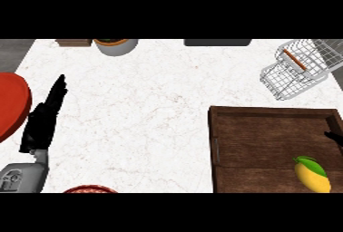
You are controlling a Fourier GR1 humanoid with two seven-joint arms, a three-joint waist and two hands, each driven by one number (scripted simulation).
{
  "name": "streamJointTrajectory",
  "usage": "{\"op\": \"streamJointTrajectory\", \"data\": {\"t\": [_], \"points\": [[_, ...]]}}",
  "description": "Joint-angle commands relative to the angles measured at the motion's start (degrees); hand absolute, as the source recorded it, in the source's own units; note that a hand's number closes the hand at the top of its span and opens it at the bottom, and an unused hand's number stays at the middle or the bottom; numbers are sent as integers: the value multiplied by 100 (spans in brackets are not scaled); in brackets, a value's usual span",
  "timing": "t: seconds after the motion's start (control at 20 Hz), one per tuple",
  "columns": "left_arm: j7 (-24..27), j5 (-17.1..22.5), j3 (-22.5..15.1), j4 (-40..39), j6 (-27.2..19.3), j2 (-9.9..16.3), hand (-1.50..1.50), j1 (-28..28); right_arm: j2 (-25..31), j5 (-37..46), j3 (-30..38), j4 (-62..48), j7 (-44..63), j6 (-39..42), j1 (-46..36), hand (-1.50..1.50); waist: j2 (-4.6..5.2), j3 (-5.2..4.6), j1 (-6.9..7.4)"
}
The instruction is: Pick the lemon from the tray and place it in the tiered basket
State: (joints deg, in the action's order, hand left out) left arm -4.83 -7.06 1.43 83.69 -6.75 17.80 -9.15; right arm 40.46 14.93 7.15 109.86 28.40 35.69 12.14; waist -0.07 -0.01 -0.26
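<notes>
A yellow lemon (313,176) with a green leaf lies in the front right part of the dark wooden tray (268,118). The white wire tiered basket (298,68) stands at the back right of the counter, with an orange stick-like item in its upper tier. My left hand (44,118) rests open at the left, fingers straight and pointing away from me, far from the tray. Only a small black tip of my right hand (334,137) shows at the right edge over the tray, behind the lemon and apart from it.
A red plate (12,104) sits at the left edge beside my left hand. Another red round item (90,189) peeks in at the bottom. A grey pot (116,45), a brown block (74,42) and a dark object (218,42) line the back edge.
</notes>
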Motion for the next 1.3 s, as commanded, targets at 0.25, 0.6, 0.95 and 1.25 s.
{"op": "streamJointTrajectory", "data": {"t": [0.25,0.6,0.95,1.25], "points": [[113,-8,356,205,298,17,0,200,-578,549,123,-252,102,503,-230,-150,1,0,19],[-161,-461,-7,417,17,-524,0,312,-972,1208,93,-854,-571,303,-323,-150,3,2,21],[-25,-421,313,295,323,-404,0,207,-1266,1612,73,-1389,-725,425,-706,-150,4,1,20],[144,-459,340,317,413,-464,0,393,-1417,1833,-57,-1544,-932,508,-531,-150,3,1,20]]}}
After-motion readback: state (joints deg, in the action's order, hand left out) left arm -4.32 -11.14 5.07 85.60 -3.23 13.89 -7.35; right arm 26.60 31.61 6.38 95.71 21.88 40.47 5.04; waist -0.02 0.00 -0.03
